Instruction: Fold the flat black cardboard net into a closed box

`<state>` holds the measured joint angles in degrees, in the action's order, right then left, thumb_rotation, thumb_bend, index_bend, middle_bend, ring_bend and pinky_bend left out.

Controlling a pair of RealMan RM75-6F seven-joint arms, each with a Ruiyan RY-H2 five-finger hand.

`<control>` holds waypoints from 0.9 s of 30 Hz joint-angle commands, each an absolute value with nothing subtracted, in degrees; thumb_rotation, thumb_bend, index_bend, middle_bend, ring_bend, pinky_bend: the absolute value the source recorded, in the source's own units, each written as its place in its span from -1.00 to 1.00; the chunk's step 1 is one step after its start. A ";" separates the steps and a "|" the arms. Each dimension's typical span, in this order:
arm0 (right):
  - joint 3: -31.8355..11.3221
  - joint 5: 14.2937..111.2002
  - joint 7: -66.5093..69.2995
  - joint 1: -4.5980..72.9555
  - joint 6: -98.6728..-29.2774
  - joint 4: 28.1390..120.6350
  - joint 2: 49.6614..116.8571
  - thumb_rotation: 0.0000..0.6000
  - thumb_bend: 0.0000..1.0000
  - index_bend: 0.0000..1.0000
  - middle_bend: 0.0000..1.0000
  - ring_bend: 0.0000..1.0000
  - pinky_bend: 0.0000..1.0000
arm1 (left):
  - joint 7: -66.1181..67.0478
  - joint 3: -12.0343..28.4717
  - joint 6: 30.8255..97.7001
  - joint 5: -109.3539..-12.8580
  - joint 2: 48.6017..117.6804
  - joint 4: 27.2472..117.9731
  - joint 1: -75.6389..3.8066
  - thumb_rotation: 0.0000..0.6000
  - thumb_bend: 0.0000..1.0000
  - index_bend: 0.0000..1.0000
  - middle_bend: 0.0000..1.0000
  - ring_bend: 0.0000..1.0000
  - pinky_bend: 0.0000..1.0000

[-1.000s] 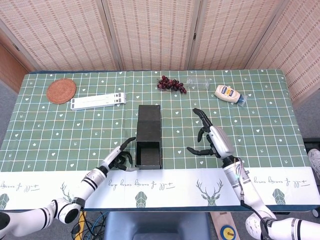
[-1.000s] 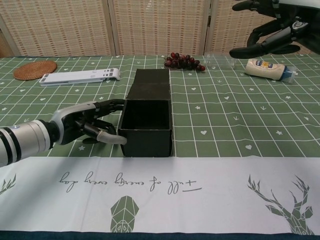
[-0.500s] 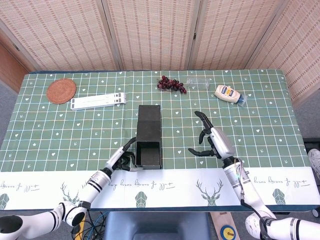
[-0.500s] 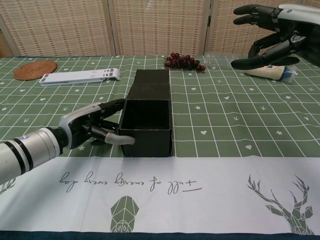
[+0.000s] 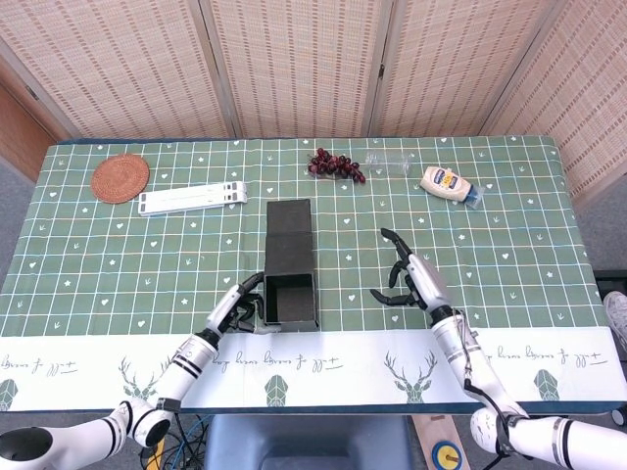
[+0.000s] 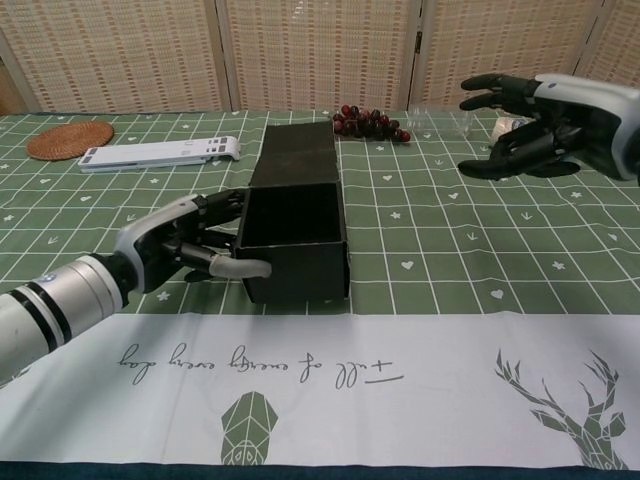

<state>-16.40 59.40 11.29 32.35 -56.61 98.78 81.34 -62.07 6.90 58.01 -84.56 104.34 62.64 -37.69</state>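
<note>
The black cardboard box (image 5: 291,257) lies lengthwise at the table's middle, partly folded. Its open near end (image 6: 293,213) faces the chest camera and looks tipped up off the cloth. My left hand (image 5: 238,305) grips the box's near left corner. In the chest view the left hand (image 6: 186,243) has its fingers on the left wall and its thumb along the lower front edge. My right hand (image 5: 407,281) hovers to the right of the box, apart from it. In the chest view the right hand (image 6: 530,125) hangs open with fingers spread, holding nothing.
Purple grapes (image 5: 336,164) and a clear plastic bottle (image 5: 392,161) lie behind the box. A mayonnaise bottle (image 5: 450,183) lies at the back right. A white folding stand (image 5: 193,199) and a woven coaster (image 5: 120,177) sit at the back left.
The box's near end has tipped up under my left hand, and the box now reaches further back. My right hand has dropped lower and come nearer, still open.
</note>
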 commanded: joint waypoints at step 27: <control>-31.81 46.56 5.35 51.20 -55.02 80.20 105.29 1.00 -0.81 -1.00 -0.67 0.33 1.00 | -52.37 4.24 57.40 -86.74 93.37 82.65 -38.50 1.00 -0.74 -0.35 -0.39 0.25 0.88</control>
<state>-31.02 46.75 5.37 50.69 -54.57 78.97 105.39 -52.93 4.36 58.01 -87.20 93.07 83.21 -38.20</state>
